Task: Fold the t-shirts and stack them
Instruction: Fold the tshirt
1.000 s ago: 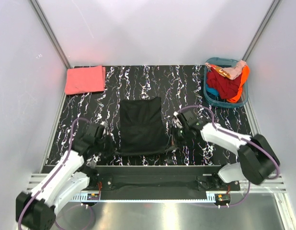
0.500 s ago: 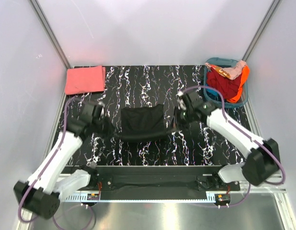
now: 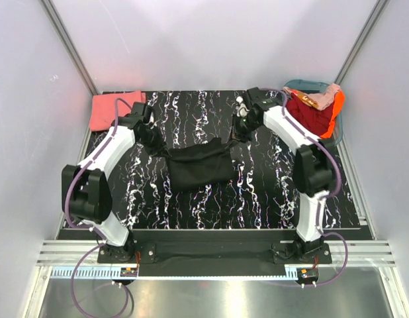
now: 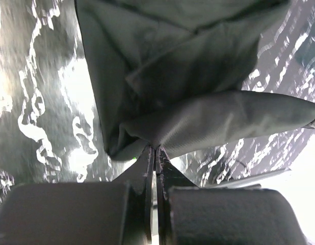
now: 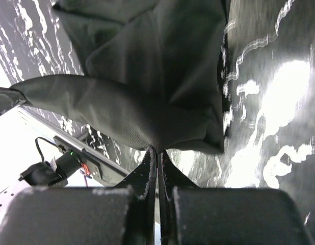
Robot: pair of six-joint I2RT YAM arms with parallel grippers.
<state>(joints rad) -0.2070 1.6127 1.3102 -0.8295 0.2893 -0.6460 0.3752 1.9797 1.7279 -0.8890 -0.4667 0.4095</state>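
The black t-shirt (image 3: 199,167) lies doubled over in the middle of the marbled table, its lifted edge stretched between both grippers. My left gripper (image 3: 159,147) is shut on that edge's left corner; the wrist view shows the cloth (image 4: 198,76) pinched at the fingertips (image 4: 154,149). My right gripper (image 3: 236,134) is shut on the right corner, with the same shirt (image 5: 147,66) fanning out from its tips (image 5: 158,150). A folded coral-pink t-shirt (image 3: 116,109) rests at the far left corner.
A teal basket (image 3: 304,85) holding red, orange and pink clothes stands at the far right corner. White walls with metal posts close in the table on three sides. The arm bases and a rail run along the near edge.
Both grippers have carried the shirt's near edge away from the bases, over the rest of the cloth toward the far side. The shirt went from flat and long to a short doubled band.
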